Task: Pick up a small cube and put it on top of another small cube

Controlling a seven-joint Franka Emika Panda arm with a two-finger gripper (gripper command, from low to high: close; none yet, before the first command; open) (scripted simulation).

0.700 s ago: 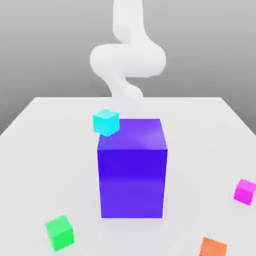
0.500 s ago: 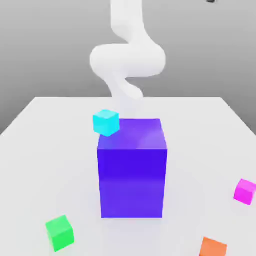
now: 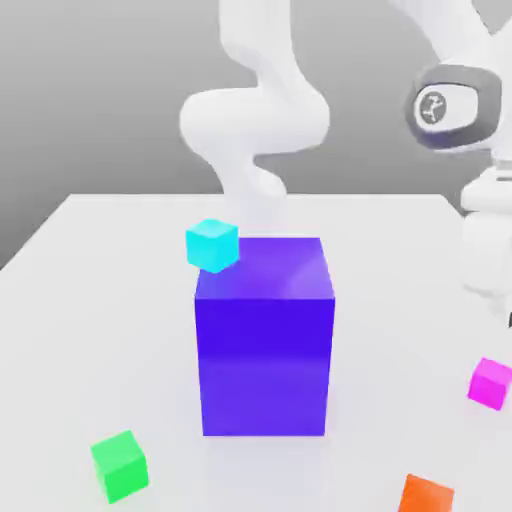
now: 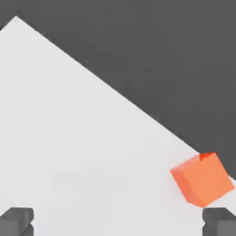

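Fingers (image 4: 16, 222) stand released in the hand view, magenta cube (image 3: 490, 384) in the exterior.

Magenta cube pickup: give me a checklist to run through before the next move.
1. Gripper open: ok, fingers wide apart in the hand view.
2. Nothing held: ok, bare table between the fingers.
3. Magenta cube free on top: ok, nothing rests on it.
4. Gripper lined up over the magenta cube: not ok.
5. Orange cube outside the finger gap: cannot tell, it lies near one finger.
6. Magenta cube stacked on another small cube: not ok, it sits on the table.
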